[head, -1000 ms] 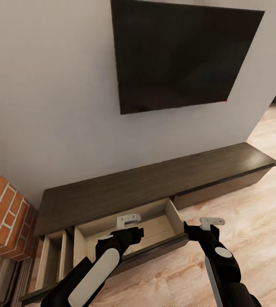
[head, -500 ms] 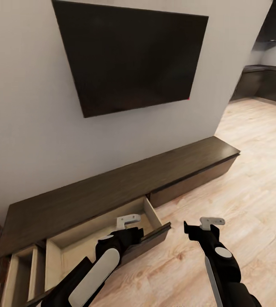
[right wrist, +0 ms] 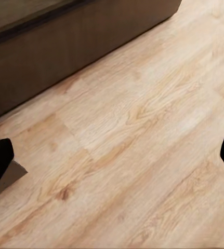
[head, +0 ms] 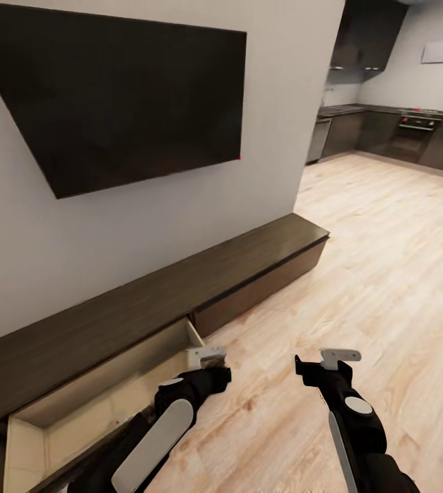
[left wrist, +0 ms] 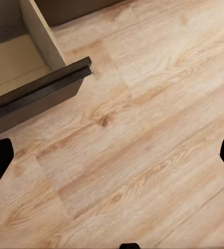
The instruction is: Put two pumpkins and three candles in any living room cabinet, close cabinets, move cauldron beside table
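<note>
— Checking progress: where did your cabinet stand?
— Against the wall, one drawer out and bare; your left gripper and right gripper were spread, empty. Everything remained.

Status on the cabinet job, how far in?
Done: the cabinet has its left drawer pulled open; what shows of its inside looks bare. In hand: nothing, left gripper and right gripper are open. Left: pumpkins, candles, closing up, cauldron.
</note>
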